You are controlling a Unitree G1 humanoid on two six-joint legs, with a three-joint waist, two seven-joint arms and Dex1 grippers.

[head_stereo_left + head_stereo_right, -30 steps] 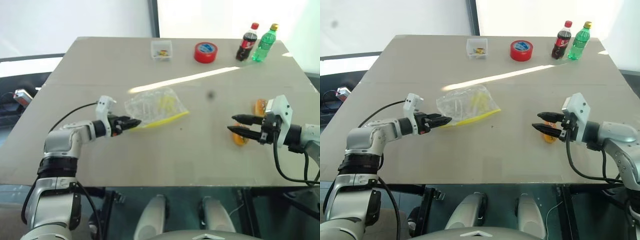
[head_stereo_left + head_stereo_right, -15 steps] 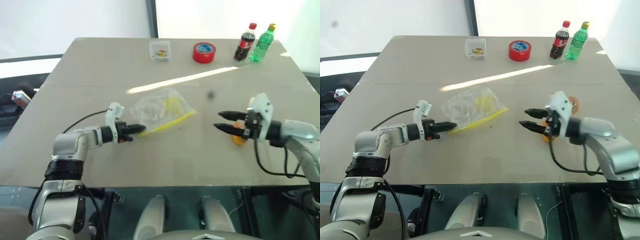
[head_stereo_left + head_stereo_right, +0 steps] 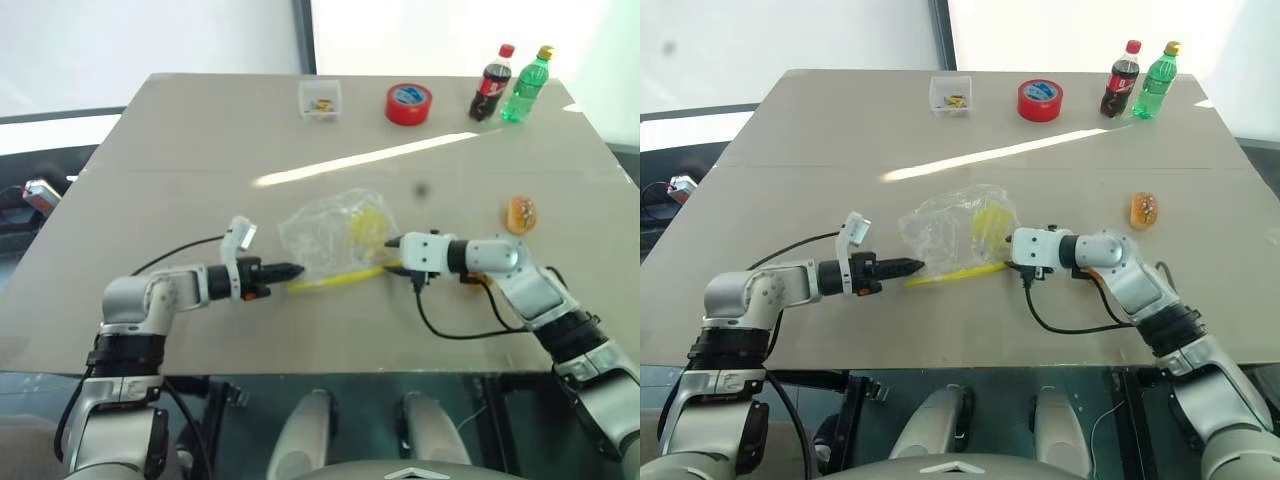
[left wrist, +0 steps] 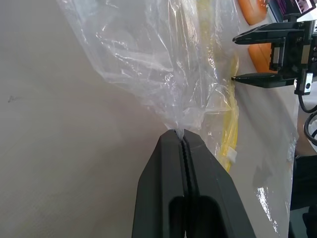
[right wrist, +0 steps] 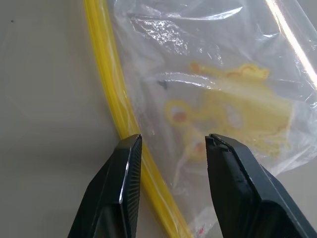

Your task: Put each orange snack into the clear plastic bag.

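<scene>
A: Near the middle of the table (image 3: 200, 130), what is the left gripper (image 4: 181, 136) doing?

B: Its two black fingers are pressed together on a pinch of the clear plastic bag (image 3: 335, 232); the film fans out from between the tips in the left wrist view; the bag's yellow strip (image 3: 335, 279) runs along the edge nearest the robot, between the two grippers.

A: And the right gripper (image 5: 173, 141)?

B: Its fingers stand apart at the bag's other end; in the right wrist view the yellow strip passes just beside one finger and the crinkled film with a yellow print lies between and beyond the tips; whether either finger touches the plastic, I cannot tell; nothing is clamped.

A: Where are the orange snacks?

B: One orange snack (image 3: 520, 213) lies bare on the table off to the right, well apart from the bag; a second orange snack (image 3: 472, 277) shows partly behind the right forearm, close to the wrist; both are outside the bag.

A: Anything else on the table?

B: Along the far edge: a small clear box (image 3: 321, 99) with yellow bits, a red tape roll (image 3: 410, 104), a dark cola bottle (image 3: 493, 84) and a green bottle (image 3: 527, 85) side by side; all well apart from the bag.
</scene>
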